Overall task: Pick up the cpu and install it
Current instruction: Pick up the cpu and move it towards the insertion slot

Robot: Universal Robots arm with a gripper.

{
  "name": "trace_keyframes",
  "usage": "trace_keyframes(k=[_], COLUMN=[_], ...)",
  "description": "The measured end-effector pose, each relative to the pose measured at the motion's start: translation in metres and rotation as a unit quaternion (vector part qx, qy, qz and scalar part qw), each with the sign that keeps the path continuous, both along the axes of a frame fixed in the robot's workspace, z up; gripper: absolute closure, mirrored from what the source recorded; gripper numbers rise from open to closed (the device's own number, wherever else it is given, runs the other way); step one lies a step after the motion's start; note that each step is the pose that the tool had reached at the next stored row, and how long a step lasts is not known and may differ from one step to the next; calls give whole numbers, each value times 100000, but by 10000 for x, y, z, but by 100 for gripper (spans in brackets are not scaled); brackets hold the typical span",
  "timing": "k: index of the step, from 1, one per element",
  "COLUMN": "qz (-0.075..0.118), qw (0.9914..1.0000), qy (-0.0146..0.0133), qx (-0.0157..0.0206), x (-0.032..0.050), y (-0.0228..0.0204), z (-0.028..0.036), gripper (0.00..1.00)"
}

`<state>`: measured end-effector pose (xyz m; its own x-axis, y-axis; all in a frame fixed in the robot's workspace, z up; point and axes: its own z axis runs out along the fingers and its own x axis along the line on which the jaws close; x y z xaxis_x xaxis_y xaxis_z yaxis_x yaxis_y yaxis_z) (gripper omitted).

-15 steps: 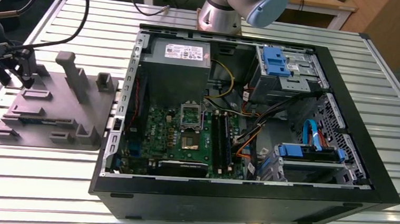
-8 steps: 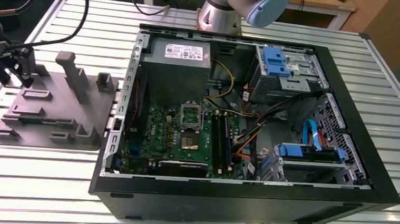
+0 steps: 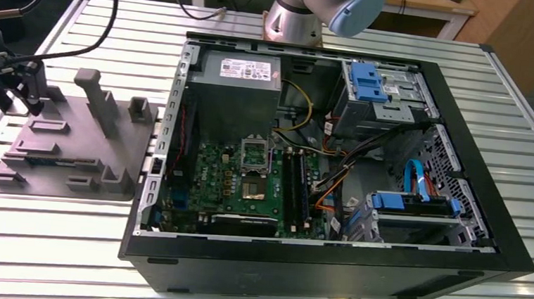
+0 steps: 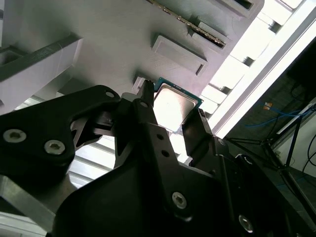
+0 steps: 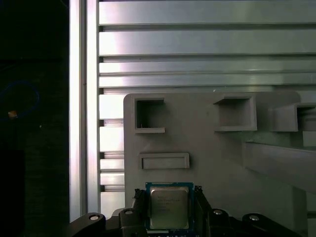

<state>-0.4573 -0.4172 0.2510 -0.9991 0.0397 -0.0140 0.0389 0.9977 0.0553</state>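
**Gripper on cpu at plate's corner**

Gripper (image 4: pixel 172 104) has the cpu (image 5: pixel 169 210) btwn its two black fingers (image 5: pixel 140 202). The jaws are drawn in to the chip's width, one finger against each of two opposite edges, silver top facing up. The chip is lifted above the grey plate (image 3: pixel 88 162).

In the first wrist view a shallow rectangular slot (image 5: pixel 164 161) lies just beyond the cpu, w/ two square pockets (image 5: pixel 149 116) further on.

In the exterior view the gripper is over the plate's far left corner, at the exterior view's left. The plate lies on a slatted alu table (image 3: pixel 53 247), just left of an open PC case (image 3: pixel 334 270).

Inside the case:
- mobo (image 3: pixel 245 190) w/ metal-framed socket (image 3: pixel 255 154) near its middle
- RAM sticks (image 3: pixel 293 176) just right of the socket
- PSU (image 3: pixel 239 73) at the far side
- blue drive brackets (image 3: pixel 366 79) far right

Arm's base (image 3: pixel 295 21) stands beyond the case's far wall.
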Motion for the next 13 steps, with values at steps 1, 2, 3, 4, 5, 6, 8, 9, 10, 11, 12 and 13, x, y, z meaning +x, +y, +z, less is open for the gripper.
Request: trace_keyframes(k=[1,2,3,4,5,6,8,9,10,11,12,13], qz=[-1,-2,-1,0,0,-1,-1,-1,0,-1,0,0], qw=[100000,100000,100000,100000,100000,100000,100000,100000,100000,100000,100000,100000], qy=[1,0,-4,-6,-5,-2,0,1,6,1,3,0], qx=[0,-1,2,5,1,2,0,0,-1,-2,-2,-1], x=[0,0,0,0,0,0,0,0,0,0,0,0], y=[0,0,0,0,0,0,0,0,0,0,0,0], z=[5,10,14,17,21,24,31,35,39,42,46,50], gripper=[53,53,53,53,53,53,53,53,53,53,53,53])
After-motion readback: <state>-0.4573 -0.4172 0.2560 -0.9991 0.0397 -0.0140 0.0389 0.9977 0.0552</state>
